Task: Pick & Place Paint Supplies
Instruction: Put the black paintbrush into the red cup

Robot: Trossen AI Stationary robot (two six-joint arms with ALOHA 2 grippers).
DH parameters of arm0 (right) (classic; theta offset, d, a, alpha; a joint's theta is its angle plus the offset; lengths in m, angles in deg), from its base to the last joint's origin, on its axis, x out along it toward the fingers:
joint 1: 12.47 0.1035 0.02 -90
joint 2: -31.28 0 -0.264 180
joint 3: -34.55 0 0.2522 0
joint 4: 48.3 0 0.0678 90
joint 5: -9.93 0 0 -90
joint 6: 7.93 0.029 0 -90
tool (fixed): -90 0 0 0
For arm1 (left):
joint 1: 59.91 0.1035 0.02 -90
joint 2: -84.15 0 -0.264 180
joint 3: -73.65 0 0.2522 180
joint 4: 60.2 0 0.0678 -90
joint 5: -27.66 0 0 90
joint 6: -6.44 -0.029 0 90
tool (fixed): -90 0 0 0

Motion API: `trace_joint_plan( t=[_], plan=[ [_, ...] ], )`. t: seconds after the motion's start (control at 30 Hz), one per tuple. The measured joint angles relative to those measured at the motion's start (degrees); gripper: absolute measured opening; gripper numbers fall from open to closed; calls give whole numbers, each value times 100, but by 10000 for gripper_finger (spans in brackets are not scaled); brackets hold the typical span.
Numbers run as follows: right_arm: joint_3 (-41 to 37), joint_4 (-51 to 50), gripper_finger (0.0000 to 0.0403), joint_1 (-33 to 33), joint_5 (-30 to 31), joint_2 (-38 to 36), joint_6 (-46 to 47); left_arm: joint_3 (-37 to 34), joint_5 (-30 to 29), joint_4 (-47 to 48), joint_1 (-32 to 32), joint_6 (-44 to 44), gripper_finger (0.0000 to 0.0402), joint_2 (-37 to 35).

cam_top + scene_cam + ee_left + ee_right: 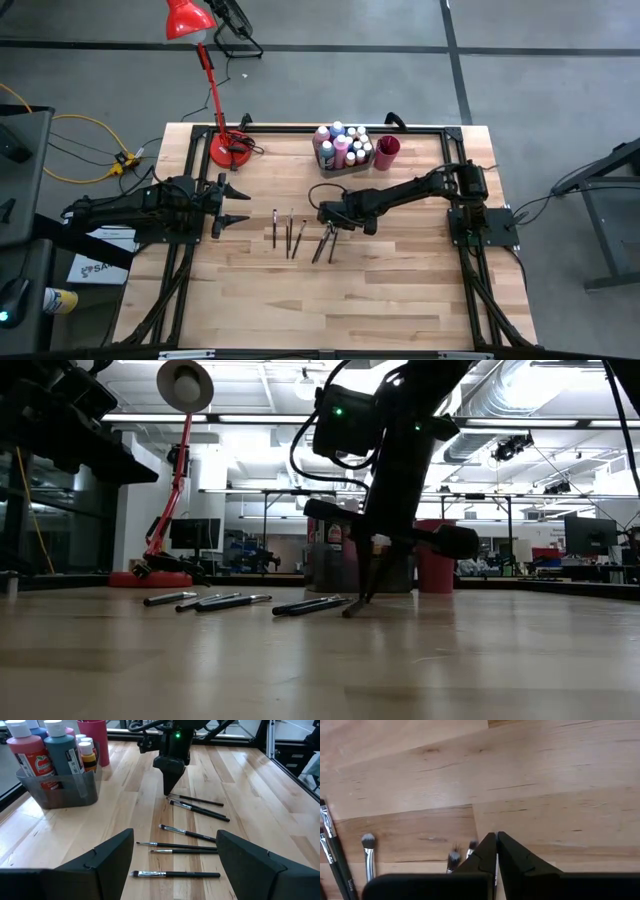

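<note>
The right gripper (169,790) stands at mid-table, jaws closed on a paintbrush (196,800) among the brushes lying there. Pick step in hand; next, lift it clear toward the red cup (387,152). The left gripper (228,204) waits left, jaws open.

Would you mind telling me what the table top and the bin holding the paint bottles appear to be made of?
Table top: probably wood, pale planks with visible grain and seams, light sheen. Bin: likely translucent grey plastic; the paint bottles show faintly through its wall.
</note>
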Motion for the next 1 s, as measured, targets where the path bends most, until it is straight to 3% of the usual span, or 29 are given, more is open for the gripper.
trace_joint_plan(
  t=[0.43, 0.77, 1.0],
  plan=[
    [-26, -1367, 4, -4, 1374, -1217, -311, -2, -2, 13, 0, 0, 277, 0],
    [-11, -2456, 4, -8, 3756, -2858, -1393, -2, -2, 5, -2, 0, 277, 0],
    [-9, -2857, 4, -476, 5236, -3435, -2677, -2, -70, -55, 0, -93, 277, 0]
  ],
)
